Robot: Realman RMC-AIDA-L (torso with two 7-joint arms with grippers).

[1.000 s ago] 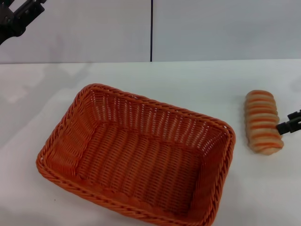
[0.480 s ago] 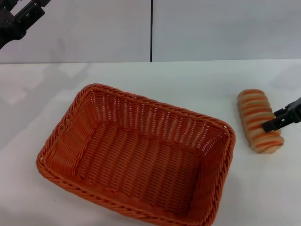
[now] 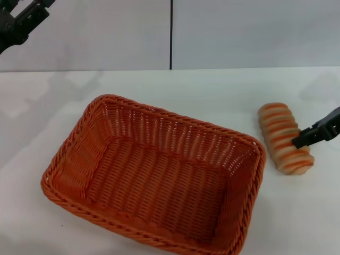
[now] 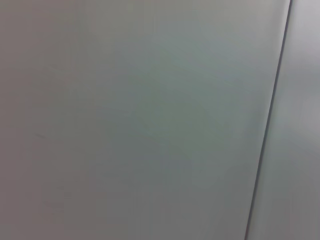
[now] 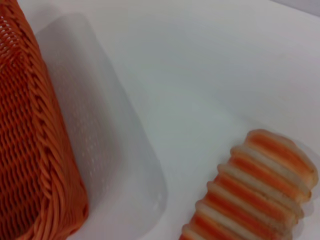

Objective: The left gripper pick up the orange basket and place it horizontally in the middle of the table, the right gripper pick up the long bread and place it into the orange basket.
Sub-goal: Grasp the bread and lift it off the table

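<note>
The orange basket (image 3: 175,119) lies empty in the middle of the table (image 3: 212,87), its long side running slantwise from the far left to the near right. Right of it is the long bread (image 3: 279,133), tan with orange stripes facing up. My right gripper (image 3: 304,140) reaches in from the right edge and is closing on the loaf's right side. The right wrist view shows the long bread (image 5: 255,195) close by, with the basket's outer wall (image 5: 30,140) a short way from it. My left gripper (image 3: 21,21) is raised at the far left, away from the basket.
A grey wall with a dark vertical seam (image 3: 171,34) stands behind the table. The left wrist view shows only that wall. Bare white tabletop lies between the basket and the bread and along the far edge.
The long bread has shifted left towards the basket and turned slightly, moving together with my right gripper. The basket and my left arm have stayed put.
</note>
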